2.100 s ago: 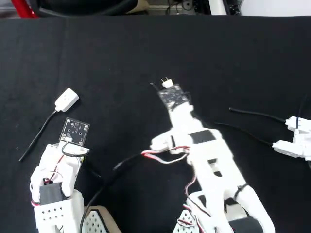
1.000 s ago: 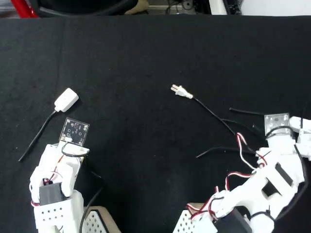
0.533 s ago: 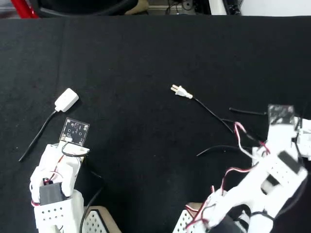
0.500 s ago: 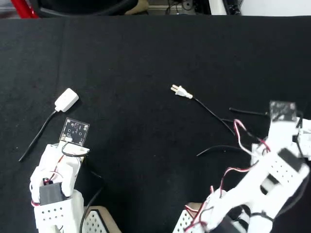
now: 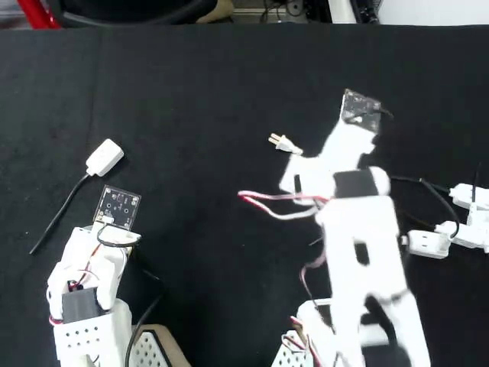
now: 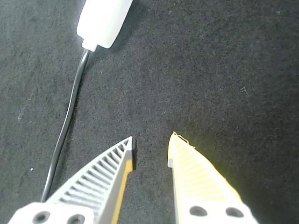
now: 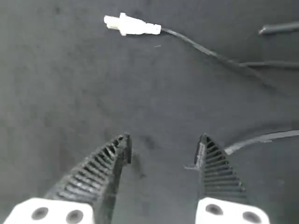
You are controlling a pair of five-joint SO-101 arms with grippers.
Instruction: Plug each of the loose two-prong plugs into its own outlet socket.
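The right gripper (image 7: 163,138) stood partly open over bare black cloth, its two black ribbed fingers (image 7: 100,172) spread and holding nothing. Well ahead of those jaws, past the tip of one finger, lay the two-prong plug (image 7: 133,25): a small white body with a raised collar, lying crosswise to the jaws, its short pale prongs at one end. A thin black cord (image 7: 210,53) ran from its other end across the front of the jaws. A second cord (image 7: 261,138) passed just beside the other fingertip. In the high view the plug (image 5: 284,143) lay flat on the table (image 5: 199,84), just beside the right arm (image 5: 355,199), with its prongs pointing away from the arm. The left gripper (image 6: 152,140) was also open, by a narrower gap, with one grey finger (image 6: 110,172) and one yellow finger, and empty. Ahead of its jaws, beyond the grey fingertip, lay a white socket block (image 6: 105,21), smooth and rounded, with a black lead (image 6: 70,112) leaving its nearer end and trailing back alongside the grey finger. Well apart from both pairs of jaws, at least three more white connectors lay at the picture's edge on the right arm's side.
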